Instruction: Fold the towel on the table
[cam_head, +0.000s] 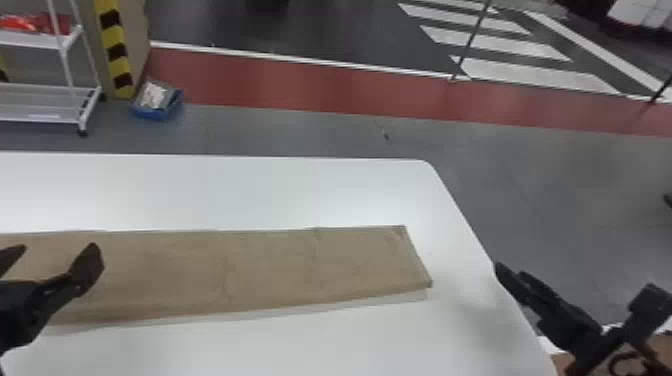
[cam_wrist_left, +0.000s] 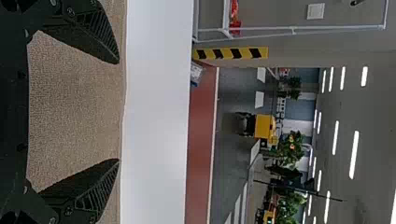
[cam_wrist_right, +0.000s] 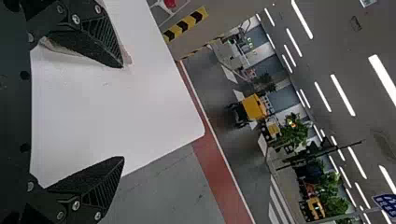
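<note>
"So, where are the left gripper's (cam_head: 55, 247) fingers?"

"Over the robot's left part of the towel (cam_head: 260, 265), spread wide. Nothing is pinched; the left wrist view has brown cloth lying in the gap between them."

"Are the tips touching it?"

"They look to be just above it, though from these angles I can't swear there's no contact."

"And the right gripper (cam_head: 574, 278)?"

"Wide apart too, and empty. It's by the right-hand edge of the white table (cam_head: 300, 192), beyond the towel's end. Its wrist view has bare tabletop between the fingers, with a bit of cloth peeking out from behind one of them."

"How does the towel lie, then?"

"As a long, narrow band, flat on the table. It passes by the left fingertips, runs across toward the right fingers and ends short of them, with a gap of tabletop between."

"Anything farther off?"

"Well past the left fingertips, beyond the table's far edge, a blue bin (cam_head: 157, 114) sits on the floor. Right beside it stands a post with yellow and black stripes (cam_head: 116, 47), and a white rack (cam_head: 40, 40) is left of that. A red strip (cam_head: 300, 82) crosses the floor ahead of both grippers."
</note>
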